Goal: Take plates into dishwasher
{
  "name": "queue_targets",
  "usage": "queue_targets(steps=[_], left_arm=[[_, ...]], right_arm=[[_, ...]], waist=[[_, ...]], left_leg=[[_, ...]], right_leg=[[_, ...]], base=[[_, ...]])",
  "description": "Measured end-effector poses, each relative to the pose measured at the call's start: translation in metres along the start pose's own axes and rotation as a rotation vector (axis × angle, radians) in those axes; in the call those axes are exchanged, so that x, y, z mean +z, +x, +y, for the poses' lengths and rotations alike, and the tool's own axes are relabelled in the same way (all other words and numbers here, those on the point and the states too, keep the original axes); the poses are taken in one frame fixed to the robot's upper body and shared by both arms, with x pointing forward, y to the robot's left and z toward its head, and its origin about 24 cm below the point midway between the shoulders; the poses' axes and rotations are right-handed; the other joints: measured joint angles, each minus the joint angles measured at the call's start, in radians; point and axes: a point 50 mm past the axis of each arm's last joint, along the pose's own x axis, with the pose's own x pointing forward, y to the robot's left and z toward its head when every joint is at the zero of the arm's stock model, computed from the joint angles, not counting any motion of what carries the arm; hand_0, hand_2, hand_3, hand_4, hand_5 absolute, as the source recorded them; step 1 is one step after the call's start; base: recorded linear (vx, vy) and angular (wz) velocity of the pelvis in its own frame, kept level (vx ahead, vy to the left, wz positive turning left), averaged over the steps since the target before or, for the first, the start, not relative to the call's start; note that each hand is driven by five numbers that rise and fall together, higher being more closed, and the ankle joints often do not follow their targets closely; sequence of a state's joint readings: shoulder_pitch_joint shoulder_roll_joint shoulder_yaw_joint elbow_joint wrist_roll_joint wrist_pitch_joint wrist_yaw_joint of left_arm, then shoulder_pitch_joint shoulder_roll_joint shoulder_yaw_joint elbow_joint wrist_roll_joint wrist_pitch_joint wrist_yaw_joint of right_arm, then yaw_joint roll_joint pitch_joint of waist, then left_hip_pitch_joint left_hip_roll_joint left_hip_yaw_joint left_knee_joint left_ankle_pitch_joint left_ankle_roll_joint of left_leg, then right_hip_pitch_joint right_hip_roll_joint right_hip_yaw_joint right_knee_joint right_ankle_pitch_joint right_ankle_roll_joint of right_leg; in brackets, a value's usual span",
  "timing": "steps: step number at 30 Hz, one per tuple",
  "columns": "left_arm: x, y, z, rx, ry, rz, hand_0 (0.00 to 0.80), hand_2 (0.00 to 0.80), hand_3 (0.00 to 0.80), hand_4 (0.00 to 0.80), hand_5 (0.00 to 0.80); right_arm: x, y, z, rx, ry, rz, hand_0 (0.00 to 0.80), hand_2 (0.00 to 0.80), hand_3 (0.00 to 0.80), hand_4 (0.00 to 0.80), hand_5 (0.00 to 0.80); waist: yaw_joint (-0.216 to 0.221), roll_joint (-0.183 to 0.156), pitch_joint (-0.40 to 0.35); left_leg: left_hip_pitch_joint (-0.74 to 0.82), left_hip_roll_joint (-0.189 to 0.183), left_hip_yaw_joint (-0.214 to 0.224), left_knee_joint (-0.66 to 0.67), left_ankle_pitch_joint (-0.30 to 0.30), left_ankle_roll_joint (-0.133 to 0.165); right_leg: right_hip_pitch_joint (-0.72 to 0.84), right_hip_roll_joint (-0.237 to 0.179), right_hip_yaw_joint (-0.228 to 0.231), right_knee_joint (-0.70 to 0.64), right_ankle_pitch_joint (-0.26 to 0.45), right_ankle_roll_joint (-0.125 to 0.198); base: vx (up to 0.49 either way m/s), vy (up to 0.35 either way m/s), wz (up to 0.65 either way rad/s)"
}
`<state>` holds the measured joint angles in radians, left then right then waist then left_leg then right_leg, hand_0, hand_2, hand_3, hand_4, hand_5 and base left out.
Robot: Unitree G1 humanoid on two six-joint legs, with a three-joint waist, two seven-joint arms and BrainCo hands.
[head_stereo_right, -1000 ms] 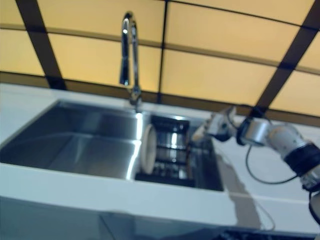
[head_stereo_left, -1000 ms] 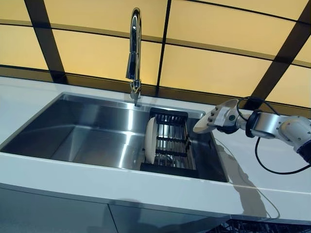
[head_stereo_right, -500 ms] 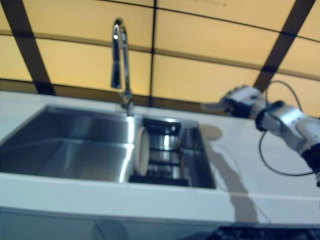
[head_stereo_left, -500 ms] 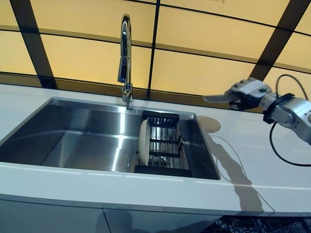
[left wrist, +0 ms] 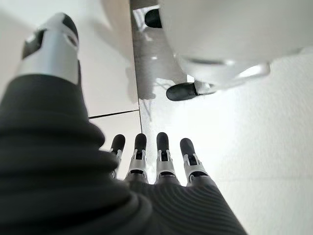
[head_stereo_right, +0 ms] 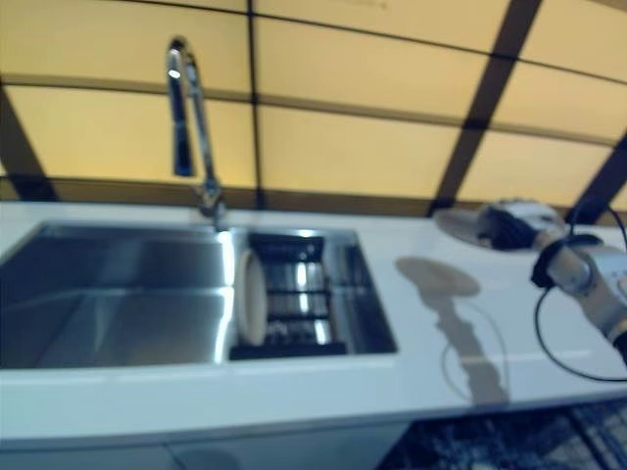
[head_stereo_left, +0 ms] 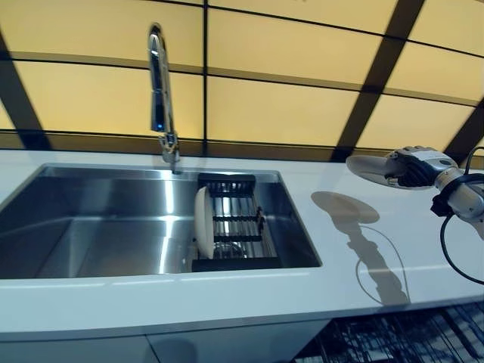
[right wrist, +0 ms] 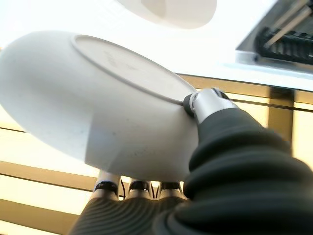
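Right hand [head_stereo_left: 418, 168] grips 1 plate [head_stereo_left: 368, 168] (held level) above counter [head_stereo_left: 333, 242].

My view: white counter [head_stereo_left: 227, 291] with inset steel sink [head_stereo_left: 98, 227]; black rack [head_stereo_left: 236, 231] inside sink, white plate [head_stereo_left: 203, 222] upright in rack; faucet [head_stereo_left: 160, 91] behind.

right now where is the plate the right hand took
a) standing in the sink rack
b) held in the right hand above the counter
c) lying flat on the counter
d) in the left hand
b: the right hand pinches a white plate above the white counter, casting a shadow there.
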<state>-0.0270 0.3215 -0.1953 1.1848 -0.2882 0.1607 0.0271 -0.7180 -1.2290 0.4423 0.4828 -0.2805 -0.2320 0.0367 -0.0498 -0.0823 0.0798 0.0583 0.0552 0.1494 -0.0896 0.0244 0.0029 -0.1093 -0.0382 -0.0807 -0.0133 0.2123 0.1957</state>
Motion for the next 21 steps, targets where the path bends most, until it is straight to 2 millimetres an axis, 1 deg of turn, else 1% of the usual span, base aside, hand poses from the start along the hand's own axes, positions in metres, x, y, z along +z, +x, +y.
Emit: queue_targets(steps=[1, 2, 3, 4, 5, 6, 7, 8, 9, 10, 11, 12, 13, 15, 18, 21], left_arm=[[0.006, 0.0, 0.001, 0.012, -0.019, -0.013, 0.0, 0.0, 0.0, 0.0, 0.0], [0.012, 0.0, 0.004, 0.023, -0.022, -0.036, 0.0, 0.0, 0.0, 0.0, 0.0], [0.015, 0.0, 0.008, 0.034, -0.018, -0.051, 0.0, 0.0, 0.0, 0.0, 0.0], [0.02, -0.001, 0.015, 0.052, -0.015, -0.068, 0.0, 0.0, 0.0, 0.0, 0.0], [0.026, -0.001, 0.019, 0.064, -0.011, -0.083, 0.0, 0.0, 0.0, 0.0, 0.0], [0.035, -0.002, 0.027, 0.086, -0.01, -0.109, 0.0, 0.0, 0.0, 0.0, 0.0], [0.039, -0.002, 0.029, 0.098, -0.014, -0.119, 0.0, 0.0, 0.0, 0.0, 0.0], [0.041, -0.002, 0.027, 0.096, -0.014, -0.122, 0.0, 0.0, 0.0, 0.0, 0.0], [0.038, -0.002, 0.021, 0.083, -0.016, -0.118, 0.0, 0.0, 0.0, 0.0, 0.0], [0.032, -0.001, 0.016, 0.071, -0.018, -0.104, 0.0, 0.0, 0.0, 0.0, 0.0], [0.027, -0.001, 0.014, 0.066, -0.017, -0.094, 0.0, 0.0, 0.0, 0.0, 0.0], [0.02, 0.0, 0.012, 0.065, -0.017, -0.077, 0.0, 0.0, 0.0, 0.0, 0.0], [0.015, 0.0, 0.014, 0.075, -0.018, -0.064, 0.0, 0.0, 0.0, 0.0, 0.0], [0.015, 0.0, 0.012, 0.078, -0.02, -0.06, 0.0, 0.0, 0.0, 0.0, 0.0], [0.026, 0.0, 0.007, 0.079, -0.027, -0.087, 0.0, 0.0, 0.0, 0.0, 0.0], [0.034, 0.0, 0.007, 0.095, -0.031, -0.109, 0.0, 0.0, 0.0, 0.0, 0.0]], right_arm=[[-0.006, -0.001, 0.002, 0.013, -0.002, 0.026, 0.8, 0.8, 0.8, 0.8, 0.8], [-0.011, -0.003, 0.0, 0.013, -0.01, 0.044, 0.8, 0.8, 0.8, 0.8, 0.8], [-0.013, -0.005, -0.005, 0.004, -0.022, 0.051, 0.8, 0.8, 0.8, 0.8, 0.8], [-0.017, -0.007, -0.011, -0.011, -0.028, 0.065, 0.8, 0.8, 0.8, 0.8, 0.8], [-0.02, -0.007, -0.016, -0.024, -0.031, 0.076, 0.8, 0.8, 0.8, 0.8, 0.8], [-0.023, -0.006, -0.024, -0.063, -0.024, 0.093, 0.8, 0.8, 0.8, 0.8, 0.8], [-0.023, -0.002, -0.033, -0.104, -0.014, 0.098, 0.8, 0.8, 0.8, 0.8, 0.8], [-0.025, -0.002, -0.033, -0.114, -0.006, 0.105, 0.8, 0.8, 0.8, 0.8, 0.8], [-0.026, -0.002, -0.033, -0.118, 0.001, 0.113, 0.8, 0.8, 0.8, 0.8, 0.8], [-0.025, -0.001, -0.033, -0.12, 0.001, 0.107, 0.8, 0.8, 0.8, 0.8, 0.8], [-0.024, -0.001, -0.033, -0.123, 0.001, 0.101, 0.8, 0.8, 0.8, 0.8, 0.8], [-0.021, 0.0, -0.033, -0.123, 0.001, 0.091, 0.8, 0.8, 0.8, 0.8, 0.8], [-0.018, 0.001, -0.031, -0.115, -0.002, 0.079, 0.8, 0.8, 0.8, 0.8, 0.8], [-0.018, 0.002, -0.028, -0.103, -0.002, 0.076, 0.8, 0.8, 0.8, 0.8, 0.8], [-0.018, 0.003, -0.031, -0.113, -0.001, 0.079, 0.8, 0.8, 0.8, 0.8, 0.8], [-0.021, 0.003, -0.033, -0.117, 0.005, 0.092, 0.8, 0.8, 0.8, 0.8, 0.8]], waist=[[0.001, 0.023, 0.011], [0.019, 0.025, 0.01], [0.031, 0.008, 0.002], [0.055, -0.026, -0.001], [0.069, -0.049, 0.001], [0.099, -0.088, 0.012], [0.115, -0.106, 0.024], [0.122, -0.111, 0.027], [0.14, -0.111, 0.028], [0.151, -0.106, 0.025], [0.152, -0.101, 0.026], [0.15, -0.086, 0.02], [0.15, -0.089, 0.02], [0.146, -0.098, 0.015], [0.143, -0.096, 0.014], [0.148, -0.094, 0.015]], left_leg=[[-0.007, 0.029, 0.006, 0.002, 0.008, -0.001], [-0.022, 0.044, 0.013, 0.018, 0.013, -0.005], [-0.057, 0.042, 0.014, 0.044, 0.021, -0.017], [-0.113, 0.035, 0.014, 0.098, 0.019, -0.022], [-0.14, 0.03, 0.016, 0.125, 0.018, -0.022], [-0.191, 0.016, 0.019, 0.198, 0.004, -0.03], [-0.261, 0.009, 0.013, 0.304, -0.009, -0.041], [-0.3, 0.004, 0.011, 0.331, -0.027, -0.045], [-0.294, -0.025, 0.007, 0.281, -0.021, -0.035], [-0.284, -0.047, 0.01, 0.23, -0.007, -0.018], [-0.278, -0.058, 0.01, 0.206, -0.001, -0.012], [-0.265, -0.067, 0.012, 0.182, 0.004, -0.005], [-0.254, -0.067, 0.004, 0.162, 0.044, 0.026], [-0.24, -0.069, 0.011, 0.145, 0.063, 0.028], [-0.22, -0.084, 0.013, 0.114, 0.081, 0.043], [-0.2, -0.09, 0.014, 0.104, 0.084, 0.046]], right_leg=[[-0.03, 0.025, -0.012, 0.203, -0.13, -0.053], [-0.045, 0.038, 0.004, 0.371, -0.233, -0.054], [-0.038, 0.046, 0.021, 0.461, -0.315, -0.032], [-0.026, 0.051, 0.033, 0.496, -0.387, -0.034], [0.007, 0.041, 0.016, 0.462, -0.415, -0.041], [0.093, 0.036, 0.001, 0.294, -0.447, -0.074], [0.168, 0.051, 0.034, 0.121, -0.419, -0.187], [0.184, 0.057, 0.038, 0.075, -0.385, -0.243], [0.188, 0.055, 0.035, 0.052, -0.367, -0.264], [0.193, 0.064, 0.03, 0.041, -0.358, -0.269], [0.197, 0.071, 0.028, 0.038, -0.356, -0.273], [0.203, 0.091, 0.023, 0.029, -0.352, -0.279], [0.208, 0.103, 0.024, 0.022, -0.349, -0.282], [0.209, 0.103, 0.026, 0.017, -0.347, -0.283], [0.214, 0.092, 0.033, 0.016, -0.35, -0.271], [0.235, 0.088, 0.048, 0.007, -0.35, -0.263]], base=[[-0.303, -0.088, -0.11], [-0.42, -0.166, -0.11], [-0.439, -0.214, -0.07], [-0.311, -0.17, -0.01], [-0.194, -0.114, -0.08], [-0.172, -0.062, -0.01], [-0.204, -0.045, 0.16], [-0.222, -0.007, 0.24], [-0.196, 0.015, 0.19], [-0.179, 0.016, 0.11], [-0.122, 0.022, 0.13], [-0.172, 0.045, 0.07], [-0.164, 0.046, 0.03], [-0.153, 0.034, -0.01], [-0.184, -0.005, 0.02], [-0.178, -0.056, 0.01]])
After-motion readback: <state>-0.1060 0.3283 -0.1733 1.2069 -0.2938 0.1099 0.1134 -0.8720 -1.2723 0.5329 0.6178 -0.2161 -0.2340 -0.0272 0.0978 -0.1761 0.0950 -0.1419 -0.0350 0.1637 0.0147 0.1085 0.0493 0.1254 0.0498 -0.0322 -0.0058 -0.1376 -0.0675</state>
